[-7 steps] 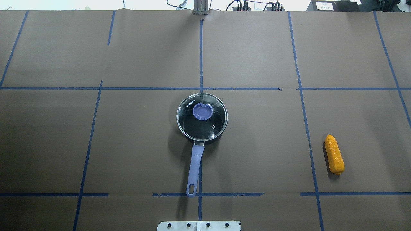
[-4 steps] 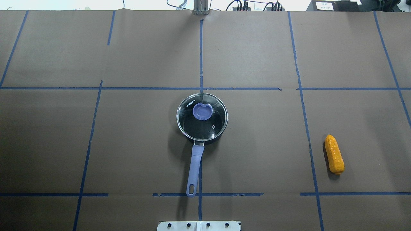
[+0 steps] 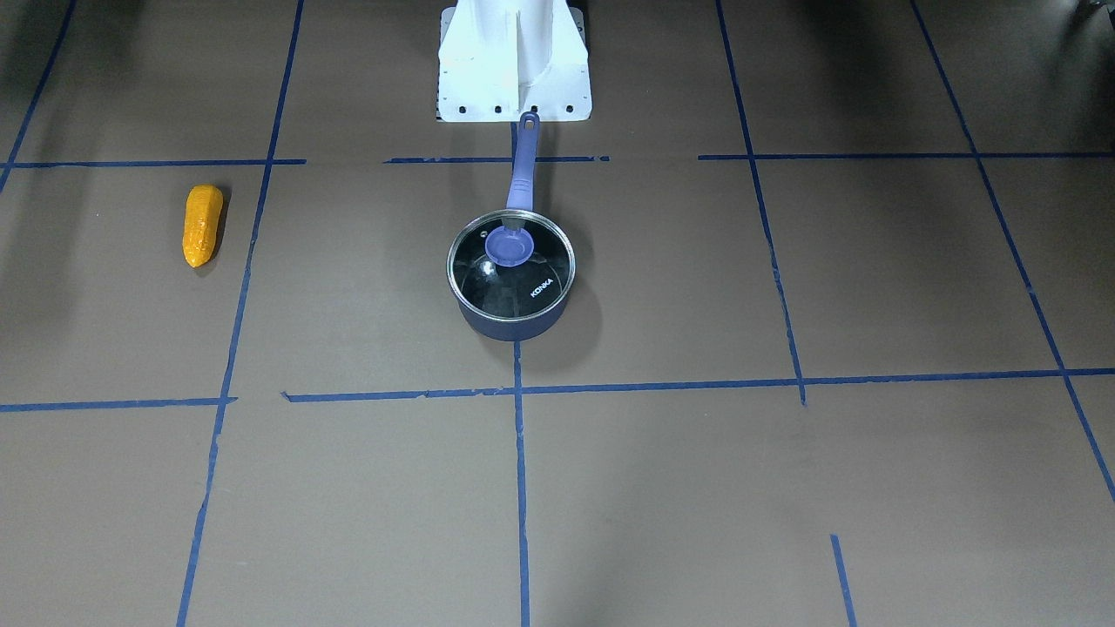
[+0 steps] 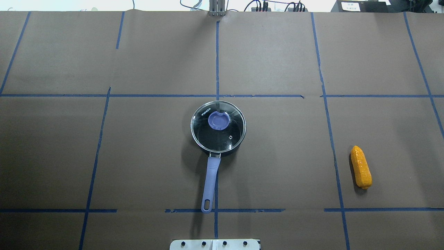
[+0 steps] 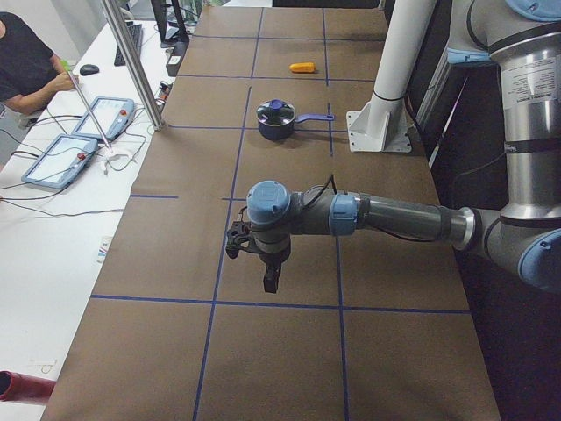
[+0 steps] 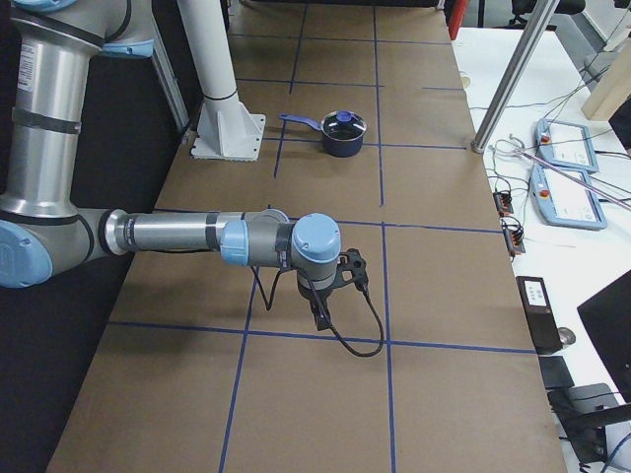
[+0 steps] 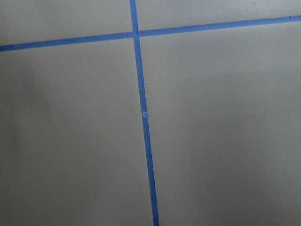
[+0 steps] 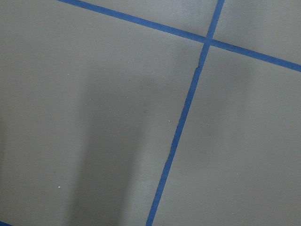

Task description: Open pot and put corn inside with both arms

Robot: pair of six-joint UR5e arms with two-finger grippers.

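Reaching level over the table's left end, the left arm points its left gripper downward; whether it is released or clenched cannot be told. The pot sits mid-table with its lid on and its handle toward the robot's edge, with open room around it. The corn lies well apart, near the right edge. The right arm is stretched out the same way, and the right gripper's state is likewise unclear.
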